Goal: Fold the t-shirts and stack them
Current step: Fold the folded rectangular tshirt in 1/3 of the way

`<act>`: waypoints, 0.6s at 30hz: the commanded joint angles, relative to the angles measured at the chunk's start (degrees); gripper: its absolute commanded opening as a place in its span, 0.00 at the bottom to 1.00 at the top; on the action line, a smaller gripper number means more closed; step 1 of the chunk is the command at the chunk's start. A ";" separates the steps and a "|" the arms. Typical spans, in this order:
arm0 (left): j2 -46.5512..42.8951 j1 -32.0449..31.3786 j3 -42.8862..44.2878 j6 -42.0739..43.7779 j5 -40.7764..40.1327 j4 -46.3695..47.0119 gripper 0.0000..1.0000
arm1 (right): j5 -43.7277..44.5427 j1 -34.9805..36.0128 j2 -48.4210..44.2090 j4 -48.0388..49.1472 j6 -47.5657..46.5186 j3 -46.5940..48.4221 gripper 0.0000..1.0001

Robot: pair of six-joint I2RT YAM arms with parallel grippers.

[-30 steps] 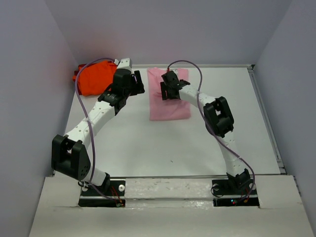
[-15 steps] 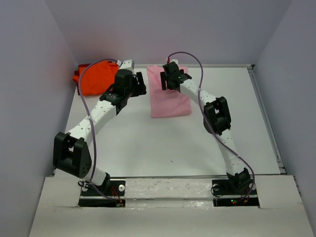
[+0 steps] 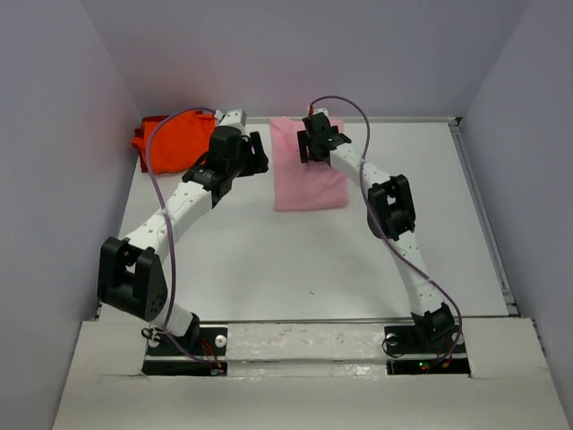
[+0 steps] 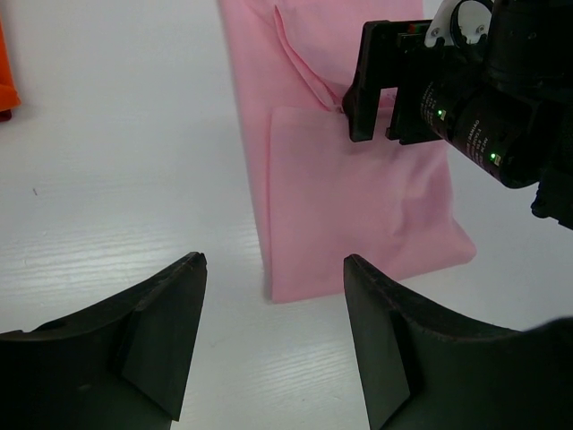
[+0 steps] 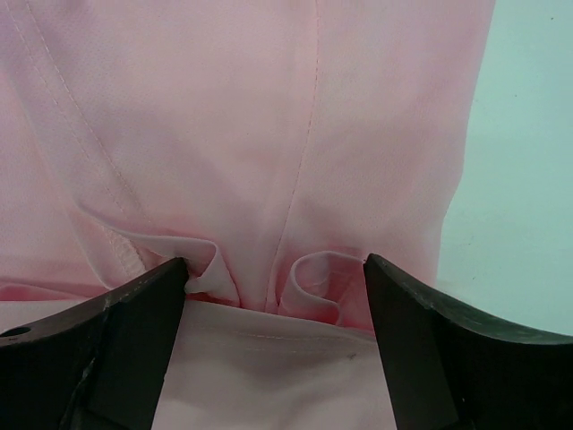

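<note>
R fingers [image 3: 313, 148], spread, have advanced to far end of folded pink shirt [image 3: 309, 184]; L fingers [image 3: 255, 157], also spread, edge closer. Next fold likely.

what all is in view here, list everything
pink t-shirt: one, light pink, folded narrow, far middle of the table
orange t-shirt: one, bright orange, folded in the far left corner
table: one, white, under everything
walls: three, pale grey, left, right and far sides
cables: two, purple, one looping along each arm
arms: two, white with black joints, bases at the near edge
left gripper: one, black, open, by the pink t-shirt's left edge
right gripper: one, black, open, over the pink t-shirt's far end
</note>
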 commanded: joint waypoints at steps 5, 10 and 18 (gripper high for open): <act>-0.48 -0.40 -0.47 -0.29 1.23 3.04 0.72 | -1.80 -0.42 -6.86 2.34 -4.71 4.00 0.86; -0.56 -0.49 -0.47 -0.20 1.23 2.95 0.72 | -3.47 -0.42 -13.80 2.34 -4.53 -1.43 0.86; -0.48 -0.40 -0.56 -0.03 0.71 2.87 0.72 | -10.50 -0.42 -23.57 3.74 0.21 -20.51 0.86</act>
